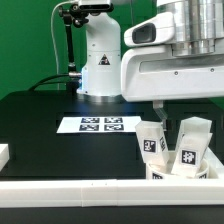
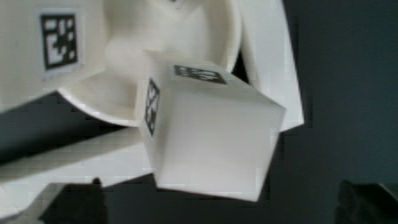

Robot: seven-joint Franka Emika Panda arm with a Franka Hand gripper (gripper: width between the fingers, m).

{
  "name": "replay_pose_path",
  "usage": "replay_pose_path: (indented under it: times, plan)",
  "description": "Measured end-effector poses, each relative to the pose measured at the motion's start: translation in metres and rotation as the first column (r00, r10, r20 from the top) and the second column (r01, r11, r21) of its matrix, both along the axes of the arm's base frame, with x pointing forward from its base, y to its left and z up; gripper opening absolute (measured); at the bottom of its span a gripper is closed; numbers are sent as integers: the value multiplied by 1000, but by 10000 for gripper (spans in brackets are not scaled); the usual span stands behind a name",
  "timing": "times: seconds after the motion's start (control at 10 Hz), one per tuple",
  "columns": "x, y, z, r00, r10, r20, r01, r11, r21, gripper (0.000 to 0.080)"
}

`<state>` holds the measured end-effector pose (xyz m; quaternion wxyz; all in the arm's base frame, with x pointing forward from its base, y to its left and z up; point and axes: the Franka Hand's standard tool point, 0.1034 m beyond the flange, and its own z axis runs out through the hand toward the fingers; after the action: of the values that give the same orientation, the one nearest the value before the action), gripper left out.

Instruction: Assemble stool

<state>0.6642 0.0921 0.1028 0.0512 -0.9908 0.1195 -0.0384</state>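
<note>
While the camera sits low at the table's front edge, the nearest thing you get is the white rail (image 1: 110,196) running across the front of the black table (image 1: 50,125). Just behind that rail, toward the exterior view's right, two blocky white legs (image 1: 152,143) stand tilted and close together, each with a black-and-white tag on it, the second leg (image 1: 190,150) a bit further right. They seem to be resting on the seat (image 1: 185,175), though only a low white bit of it peeks out behind the rail, so I can't say how they sit on it. A small white block (image 1: 4,154) pokes in at the exterior view's left edge, well apart from the legs.

Right above the legs hangs the gripper (image 1: 160,106), under the arm's big white wrist housing. From the wrist view, a tagged leg (image 2: 214,130) fills the middle, lying over the curved white seat (image 2: 134,60) with the black table showing beside it. Dark finger tips (image 2: 80,200) sit on either side of that leg with gaps showing, so the jaws look wide, not clamping it.

Farther back from the rail, the marker board (image 1: 95,124) lies flat mid-table. Behind that is the arm's white base (image 1: 100,65), a black stand beside it, and a green wall (image 1: 30,40) closing off the room.
</note>
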Motion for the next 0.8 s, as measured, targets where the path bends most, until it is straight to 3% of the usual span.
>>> replay_pose_path:
  times: [0.3, 0.6, 0.8]
  plan:
    - [1, -5, 0, 991, 131, 10, -130, 991, -26, 649]
    - [1, -7, 0, 938, 347, 12, -345, 934, -89, 649]
    - [0, -5, -1, 815, 579, -6, -575, 808, -130, 649]
